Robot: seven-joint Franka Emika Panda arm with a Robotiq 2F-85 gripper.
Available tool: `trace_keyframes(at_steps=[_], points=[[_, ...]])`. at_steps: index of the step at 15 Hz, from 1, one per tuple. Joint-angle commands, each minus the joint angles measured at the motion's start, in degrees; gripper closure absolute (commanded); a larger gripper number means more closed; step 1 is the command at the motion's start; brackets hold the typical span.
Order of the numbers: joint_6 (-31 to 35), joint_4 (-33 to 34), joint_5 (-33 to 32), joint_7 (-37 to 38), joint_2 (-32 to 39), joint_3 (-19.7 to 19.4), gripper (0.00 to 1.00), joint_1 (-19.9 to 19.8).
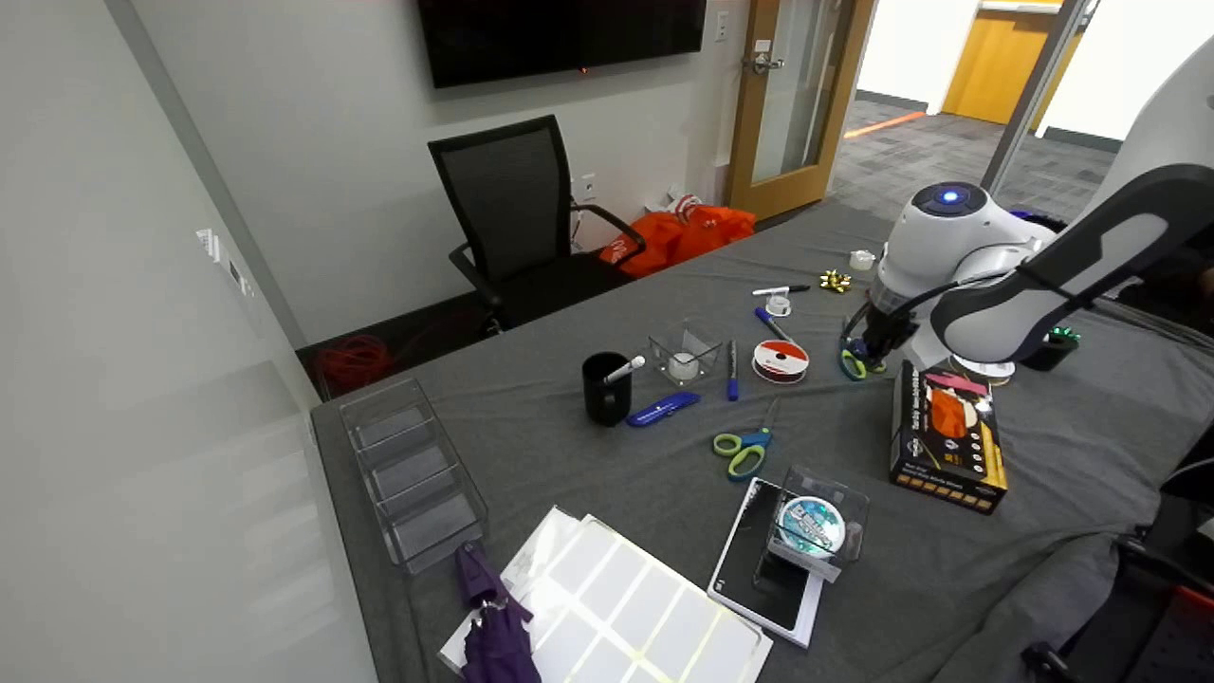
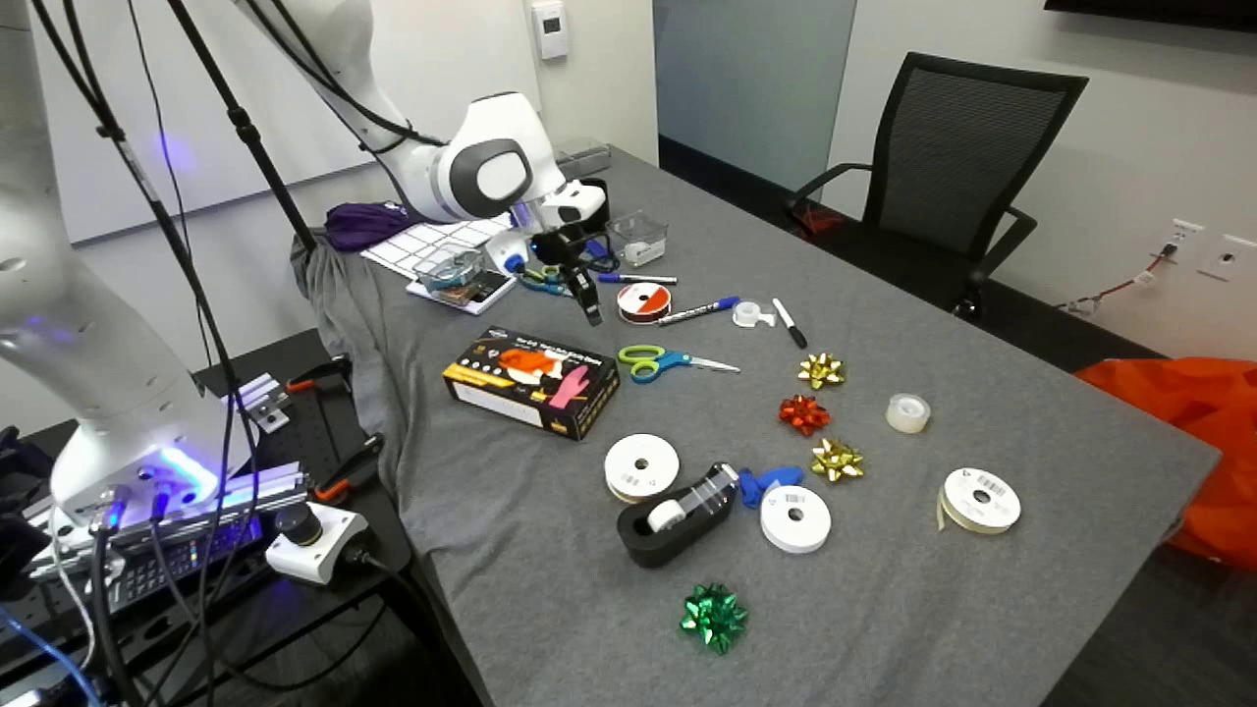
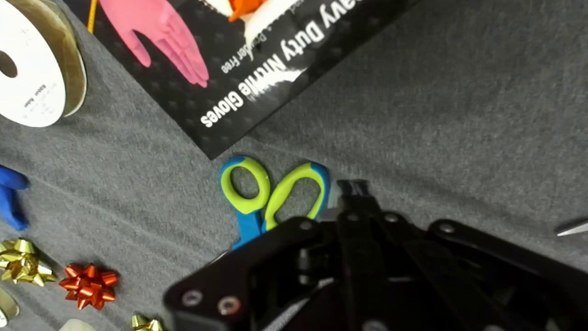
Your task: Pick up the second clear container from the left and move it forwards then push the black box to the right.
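Note:
The clear container (image 1: 855,517) is a square see-through tub with a round teal-labelled item inside. It stands on a black-and-white slab and also shows in an exterior view (image 2: 432,267); it is out of the wrist view. The black box (image 1: 948,427) is a glove carton with orange, pink and yellow print. It lies flat on the table, also in an exterior view (image 2: 520,388) and the wrist view (image 3: 183,99). My gripper (image 3: 353,187) is shut and empty, pointing down beside the box's corner, apart from it. It also shows in an exterior view (image 2: 593,316).
Green-blue scissors (image 3: 296,188) lie close to my fingertips. A red-and-white spool (image 2: 644,302), markers, tape rolls, bows and a black tape dispenser (image 2: 678,516) are spread around. Another clear tub (image 1: 702,337), a black mug (image 1: 605,403) and a long clear tray (image 1: 379,391) stand further off.

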Motion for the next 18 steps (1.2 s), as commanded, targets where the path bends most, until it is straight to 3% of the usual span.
trace_keyframes(at_steps=[1, 7, 14, 18], points=[[2.8, 2.6, 0.1, 1.3, 4.4, -4.5, 1.0, 3.6], [3.6, 0.1, -2.6, -1.1, 4.7, -11.6, 1.0, 7.5], [6.3, -7.3, -10.9, -4.6, 2.4, -18.2, 1.0, 9.6], [5.1, -10.9, -13.0, -5.8, 0.0, -19.0, 1.0, 10.0]])
